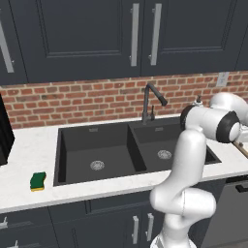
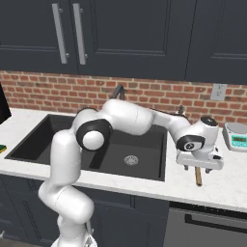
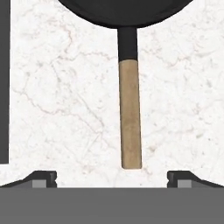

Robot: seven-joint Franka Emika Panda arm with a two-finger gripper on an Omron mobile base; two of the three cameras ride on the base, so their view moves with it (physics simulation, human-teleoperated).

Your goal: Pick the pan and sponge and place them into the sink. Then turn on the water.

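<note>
The pan lies on the white counter right of the sink; in the hand view its black bowl is at the top and its tan wooden handle runs down the middle. My gripper hovers open above the handle's end, one fingertip on either side and nothing between them. In the right base view the gripper hangs over the handle end. The green and yellow sponge rests on the counter left of the black double-basin sink. No stream comes from the dark gooseneck faucet.
A small kitchen scale stands on the counter right of the hand. The brick wall and dark upper cabinets close off the back. A dark strip, likely the sink's edge, runs down the left of the hand view.
</note>
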